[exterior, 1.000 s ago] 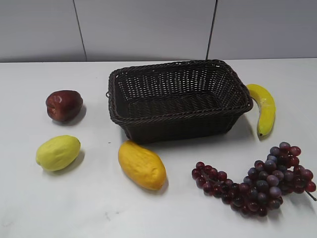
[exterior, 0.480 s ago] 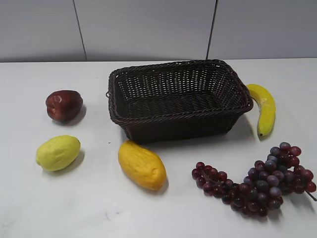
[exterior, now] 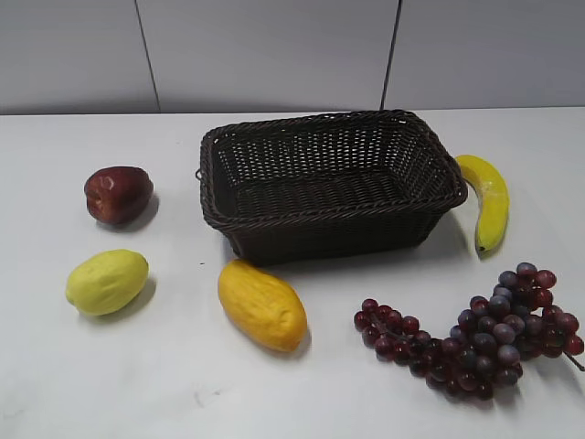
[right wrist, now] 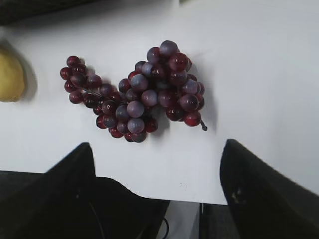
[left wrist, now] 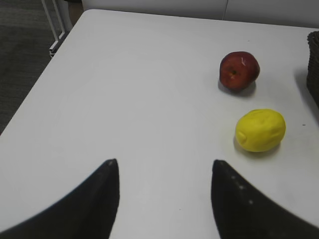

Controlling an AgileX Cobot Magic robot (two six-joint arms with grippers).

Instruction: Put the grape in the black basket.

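Observation:
The grape [exterior: 475,334] is a curved bunch of dark red and purple grapes lying on the white table at the front right; it also shows in the right wrist view [right wrist: 137,92]. The black basket [exterior: 274,218] stands empty at the table's middle back. My right gripper [right wrist: 157,147] is open and empty, above the table's front edge, with the grape just beyond its fingertips. My left gripper [left wrist: 164,164] is open and empty over bare table at the left. Neither gripper shows in the exterior view.
A dark red apple [exterior: 117,194] and a yellow-green lemon [exterior: 107,281] lie left of the basket. A yellow mango [exterior: 262,305] lies in front of it. A banana [exterior: 487,201] lies against its right side. The table's front edge [right wrist: 189,200] is close under my right gripper.

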